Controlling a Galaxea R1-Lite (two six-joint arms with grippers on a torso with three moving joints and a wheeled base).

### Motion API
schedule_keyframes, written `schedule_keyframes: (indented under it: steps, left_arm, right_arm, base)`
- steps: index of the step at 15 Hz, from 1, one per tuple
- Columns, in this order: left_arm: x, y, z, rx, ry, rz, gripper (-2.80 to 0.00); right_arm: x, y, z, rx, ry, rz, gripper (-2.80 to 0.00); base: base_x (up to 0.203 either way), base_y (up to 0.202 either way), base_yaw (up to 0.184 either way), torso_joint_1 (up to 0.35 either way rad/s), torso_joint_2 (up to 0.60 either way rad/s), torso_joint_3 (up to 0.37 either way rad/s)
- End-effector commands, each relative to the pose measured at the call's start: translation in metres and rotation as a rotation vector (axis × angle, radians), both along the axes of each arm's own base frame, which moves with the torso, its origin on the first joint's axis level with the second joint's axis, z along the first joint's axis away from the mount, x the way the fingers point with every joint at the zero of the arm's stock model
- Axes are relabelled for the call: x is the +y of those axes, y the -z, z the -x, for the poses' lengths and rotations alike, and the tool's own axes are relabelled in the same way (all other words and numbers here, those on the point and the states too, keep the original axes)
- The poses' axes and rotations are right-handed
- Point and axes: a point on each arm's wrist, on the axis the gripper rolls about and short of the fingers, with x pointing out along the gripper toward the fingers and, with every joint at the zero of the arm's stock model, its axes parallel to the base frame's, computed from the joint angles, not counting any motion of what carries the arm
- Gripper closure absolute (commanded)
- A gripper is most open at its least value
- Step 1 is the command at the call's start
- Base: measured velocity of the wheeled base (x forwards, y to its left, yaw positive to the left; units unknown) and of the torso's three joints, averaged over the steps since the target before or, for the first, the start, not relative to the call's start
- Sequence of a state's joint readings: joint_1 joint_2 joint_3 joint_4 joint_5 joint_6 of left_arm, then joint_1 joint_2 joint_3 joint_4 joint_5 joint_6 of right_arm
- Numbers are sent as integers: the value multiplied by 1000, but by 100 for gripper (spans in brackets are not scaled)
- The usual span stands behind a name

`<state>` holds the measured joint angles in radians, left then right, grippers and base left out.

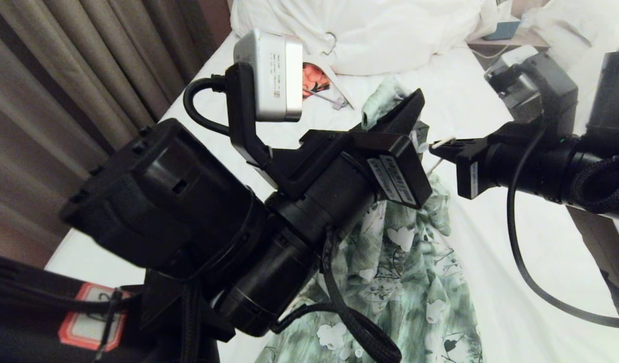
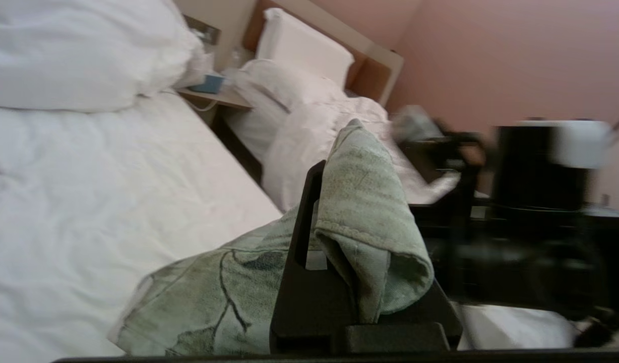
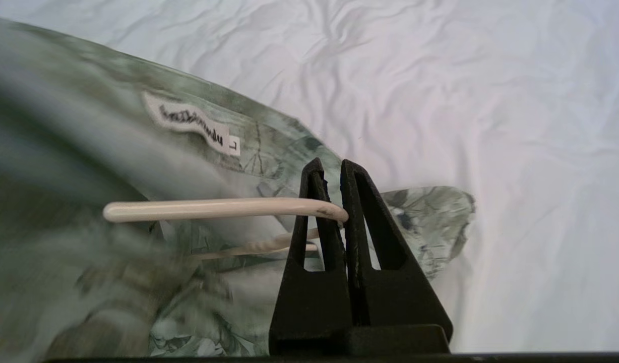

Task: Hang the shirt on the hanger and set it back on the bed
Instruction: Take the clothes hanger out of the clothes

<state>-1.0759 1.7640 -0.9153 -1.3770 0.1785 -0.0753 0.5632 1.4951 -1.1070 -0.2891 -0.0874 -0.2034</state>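
Observation:
The green-and-white floral shirt [image 1: 405, 262] hangs from my left gripper onto the bed [image 1: 516, 282]. My left gripper [image 1: 408, 106] is raised over the sheet, shut on a folded edge of the shirt [image 2: 370, 222]; one black finger [image 2: 309, 201] shows, the other is behind the cloth. Just right of it, my right gripper [image 1: 434, 146] points left. In the right wrist view it [image 3: 331, 169] is shut on the curved hook of the cream hanger [image 3: 213, 209]. The hanger's twisted neck runs into the shirt's collar, near the neck label [image 3: 188, 123].
A big white duvet [image 1: 380, 30] lies at the head of the bed. An orange-and-black garment [image 1: 314, 78] with a flat white hanger lies below it. Brown curtains [image 1: 62, 75] close the left side. A nightstand [image 2: 216, 96] and a second white bed [image 2: 314, 116] stand to the right.

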Motion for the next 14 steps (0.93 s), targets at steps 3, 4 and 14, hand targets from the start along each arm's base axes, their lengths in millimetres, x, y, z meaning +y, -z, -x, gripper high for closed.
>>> schedule_keyframes:
  steps: [3,4,14]
  left_arm:
    - [5,1,-8,-7,-13,-8,0]
    - [4,5,-4,-1,9,-40,0]
    - [39,-12,23,1,51,-249,0]
  right_arm:
    - [-13,-18,3,-48,35,-27,0]
    - [-15,-23,3,-63,40,-35,0]
    - [-15,-55,11,-104,27,-61,0]
  base:
    - [0,0,0,0,0,0]
    - [0,0,0,0,0,0]
    - [0,0,0,0,0,0]
